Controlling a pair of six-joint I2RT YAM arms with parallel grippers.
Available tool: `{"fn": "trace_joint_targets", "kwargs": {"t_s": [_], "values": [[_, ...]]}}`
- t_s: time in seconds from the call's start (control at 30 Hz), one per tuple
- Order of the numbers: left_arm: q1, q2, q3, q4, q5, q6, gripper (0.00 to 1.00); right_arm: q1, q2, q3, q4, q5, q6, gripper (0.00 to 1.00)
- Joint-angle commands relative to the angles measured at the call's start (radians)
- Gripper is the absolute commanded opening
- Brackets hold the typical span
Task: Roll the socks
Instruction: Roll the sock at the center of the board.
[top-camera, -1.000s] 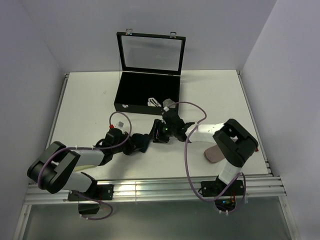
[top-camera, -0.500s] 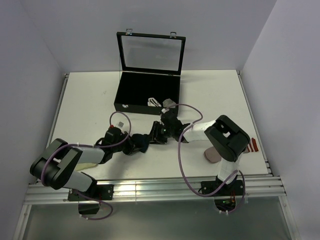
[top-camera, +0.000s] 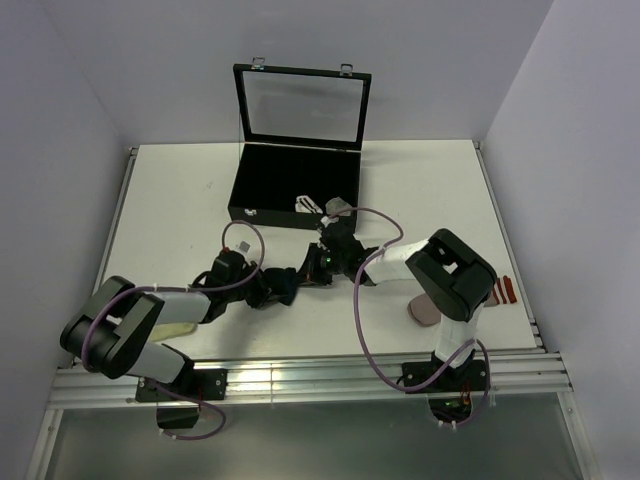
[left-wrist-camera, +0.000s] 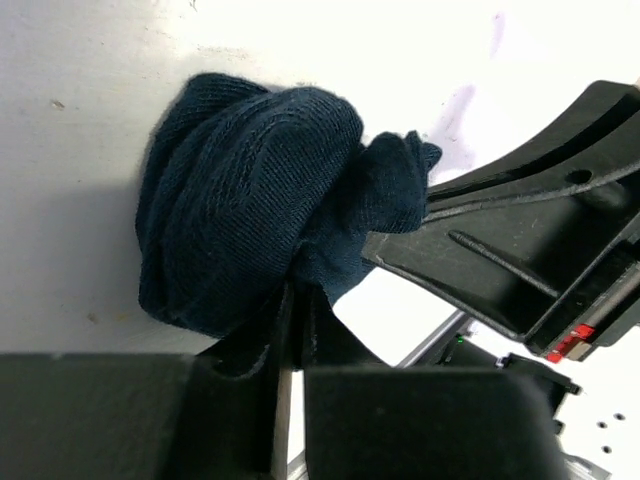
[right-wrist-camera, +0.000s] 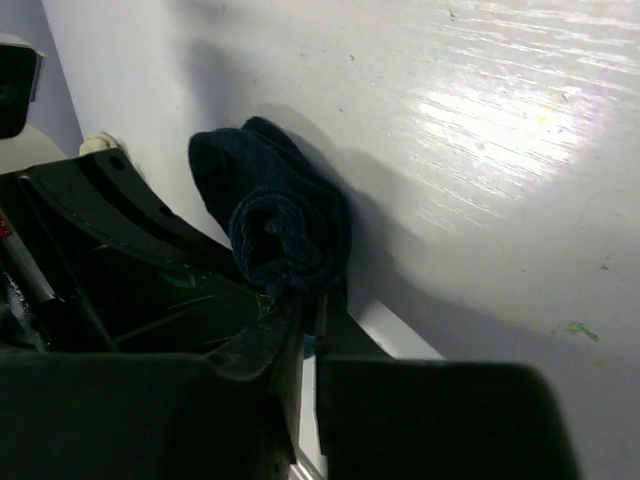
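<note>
Navy sock (left-wrist-camera: 250, 200) sits bunched on the table (top-camera: 180, 200) near the black case (top-camera: 262, 212), left gripper (left-wrist-camera: 297, 300) pinched on its body, right gripper (right-wrist-camera: 308, 300) nipped onto the loose tip; right should wrap tight while left anchors, no tugging apart.

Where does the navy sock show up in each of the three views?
Top external: navy sock at centre, between left claw and right claw.
Left wrist: centre-left, pinched just above the left claw.
Right wrist: centre-left, at the right claw's tip.
Shared landmark: the white table under it.
</note>
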Motion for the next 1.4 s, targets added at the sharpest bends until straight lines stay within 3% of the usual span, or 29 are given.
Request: {"fn": "trace_joint_targets", "kwargs": {"t_s": [0.0,0.27,0.4,0.53,0.63,0.87,1.17,1.37], "values": [[0.001,-0.025,0.035,-0.13,-0.074,0.083,0.11,0.007,-0.016,0.037,-0.075,0.024,-0.033,0.0],[-0.019,-0.129,0.141,-0.303,-0.194,0.227,0.37,0.007,-0.016,0.139,-0.359,0.11,-0.039,0.0],[-0.11,-0.186,0.192,-0.38,-0.323,0.306,0.43,0.007,-0.007,0.211,-0.498,0.13,-0.039,0.0],[-0.239,-0.213,0.251,-0.441,-0.541,0.398,0.47,0.007,0.013,0.26,-0.571,0.132,-0.036,0.0],[-0.354,-0.181,0.31,-0.481,-0.686,0.44,0.49,0.007,0.022,0.283,-0.604,0.132,-0.034,0.0],[-0.515,-0.045,0.411,-0.526,-0.844,0.486,0.47,0.007,0.05,0.321,-0.666,0.13,-0.031,0.0],[-0.612,0.084,0.448,-0.557,-0.946,0.471,0.44,0.007,0.057,0.329,-0.681,0.126,-0.033,0.0],[-0.62,0.168,0.452,-0.575,-0.958,0.448,0.4,0.007,0.06,0.324,-0.669,0.113,-0.033,0.0]]}}
